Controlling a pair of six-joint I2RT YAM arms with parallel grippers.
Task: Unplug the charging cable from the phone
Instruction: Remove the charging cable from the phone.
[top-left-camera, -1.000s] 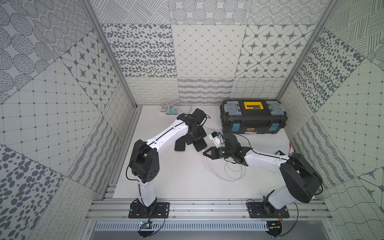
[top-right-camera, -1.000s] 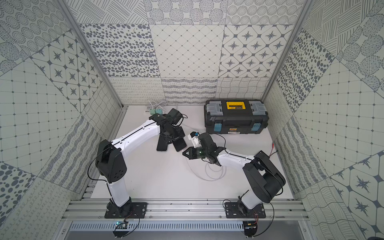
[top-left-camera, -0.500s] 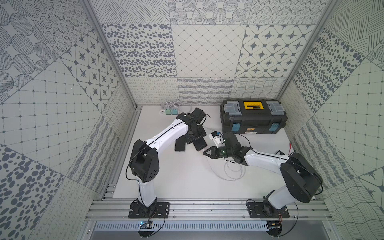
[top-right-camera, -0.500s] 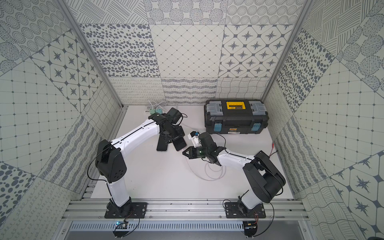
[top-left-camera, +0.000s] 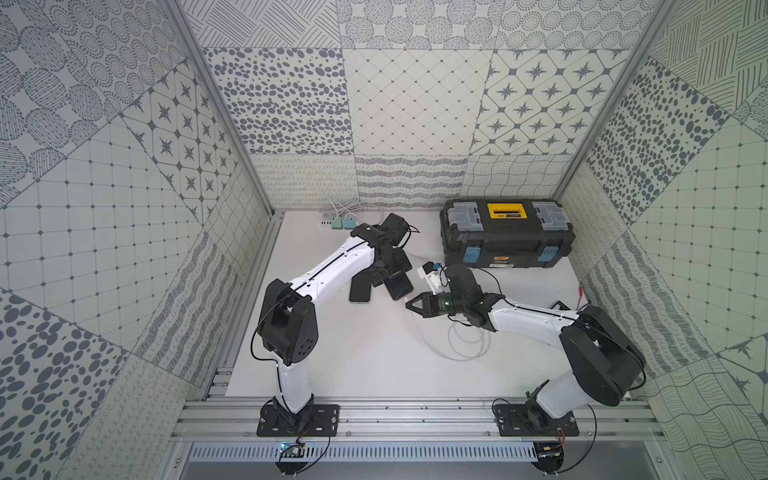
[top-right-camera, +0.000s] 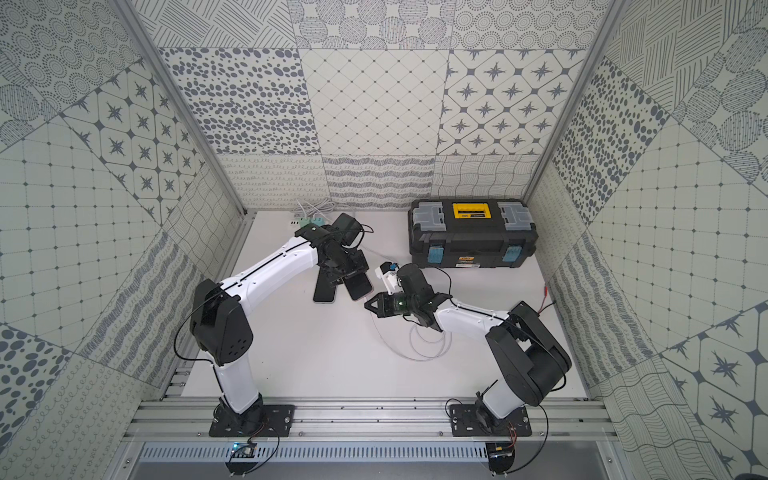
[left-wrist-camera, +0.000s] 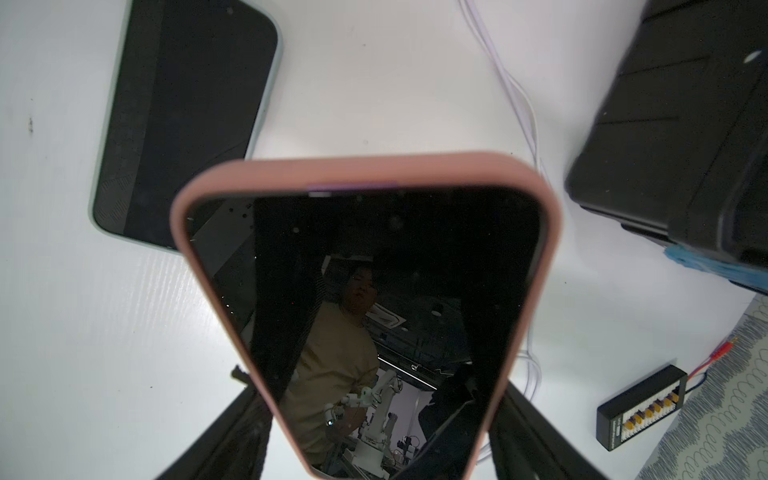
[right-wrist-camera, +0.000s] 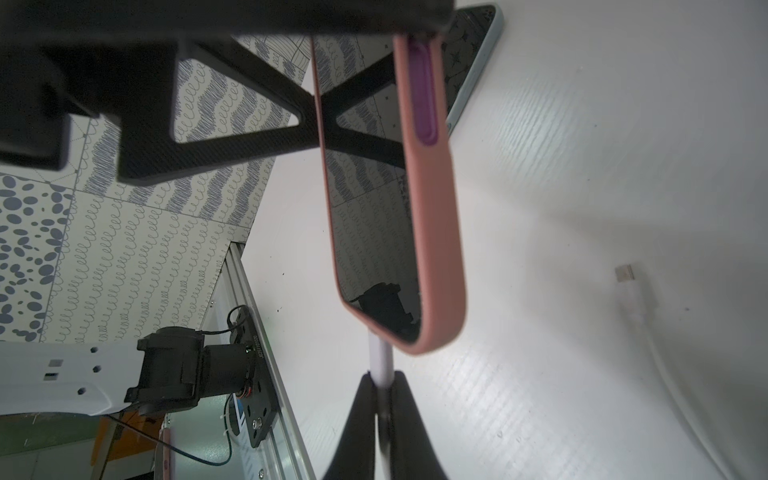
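The right hand (right-wrist-camera: 383, 376) pinches the white plug (right-wrist-camera: 381, 357), apparently not yet out of the pink phone (right-wrist-camera: 432, 249) gripped by the left hand (left-wrist-camera: 374, 386).

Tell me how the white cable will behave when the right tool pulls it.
Probably floppy: the cable lies in loose loops on the table. Likely light, trailing the right tool easily. Its plug looks stiff enough to pull straight from the phone.
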